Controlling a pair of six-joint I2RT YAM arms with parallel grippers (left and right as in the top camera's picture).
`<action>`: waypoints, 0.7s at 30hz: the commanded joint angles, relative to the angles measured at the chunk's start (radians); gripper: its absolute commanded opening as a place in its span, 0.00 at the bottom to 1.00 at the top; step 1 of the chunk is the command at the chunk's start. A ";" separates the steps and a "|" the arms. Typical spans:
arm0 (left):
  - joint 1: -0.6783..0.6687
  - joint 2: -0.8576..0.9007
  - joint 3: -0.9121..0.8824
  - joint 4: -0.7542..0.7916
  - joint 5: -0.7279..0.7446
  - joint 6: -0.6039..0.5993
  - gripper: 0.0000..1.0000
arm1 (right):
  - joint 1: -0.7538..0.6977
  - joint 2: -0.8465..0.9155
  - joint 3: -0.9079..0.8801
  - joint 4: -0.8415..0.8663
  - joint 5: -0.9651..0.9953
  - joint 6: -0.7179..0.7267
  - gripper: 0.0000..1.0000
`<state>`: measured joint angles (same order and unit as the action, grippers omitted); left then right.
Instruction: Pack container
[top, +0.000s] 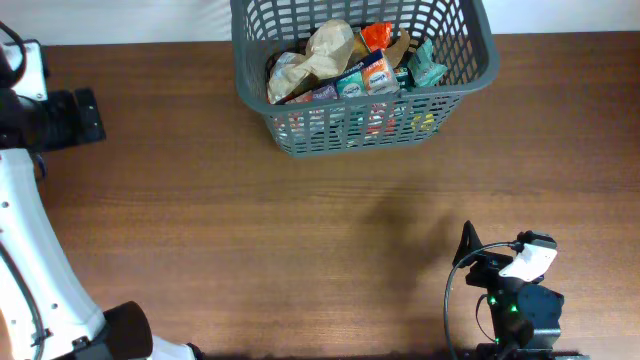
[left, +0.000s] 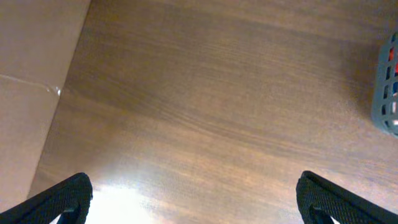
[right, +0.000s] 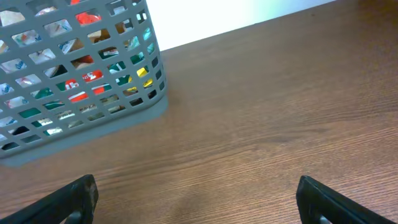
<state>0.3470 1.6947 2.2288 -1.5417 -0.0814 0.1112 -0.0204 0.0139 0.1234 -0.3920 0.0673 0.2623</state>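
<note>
1. The large dark grey plastic basket with slatted lattice sides (top: 360, 128) stands on the brown wood-grain surface (top: 300, 230), at its far edge and a little right of centre in the overhead view.
2. The basket holds a heap of packages: a crumpled tan paper bag (top: 325, 55) on top, an orange-red packet (top: 375, 37) beside it, a teal packet (top: 425, 62) toward the right wall, and small blue-and-orange packets (top: 365, 78) at the front.
3. The left end effector (left: 196, 202) has its two black fingers spread wide apart, with only bare surface between them and nothing gripped. A corner of the basket shows at the right edge of the left wrist view, well apart from the fingers.
4. The right end effector (right: 202, 202) is likewise spread wide and holds nothing. It hangs over bare surface, and the basket's lattice wall is ahead of it to the left, apart from the fingers.
5. In the overhead view the right arm (top: 510, 290) sits near the lower right corner, well away from the basket.
</note>
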 joint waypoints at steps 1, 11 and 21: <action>-0.021 -0.063 -0.097 0.063 0.004 -0.011 0.99 | 0.008 -0.010 -0.008 0.002 0.016 0.005 0.99; -0.232 -0.353 -0.721 0.725 0.164 -0.010 0.99 | 0.008 -0.010 -0.008 0.002 0.016 0.005 0.99; -0.332 -0.781 -1.412 1.193 0.165 -0.010 0.99 | 0.008 -0.010 -0.008 0.002 0.016 0.005 0.99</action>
<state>0.0185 1.0492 0.9764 -0.3889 0.0731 0.1101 -0.0185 0.0135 0.1230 -0.3916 0.0681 0.2615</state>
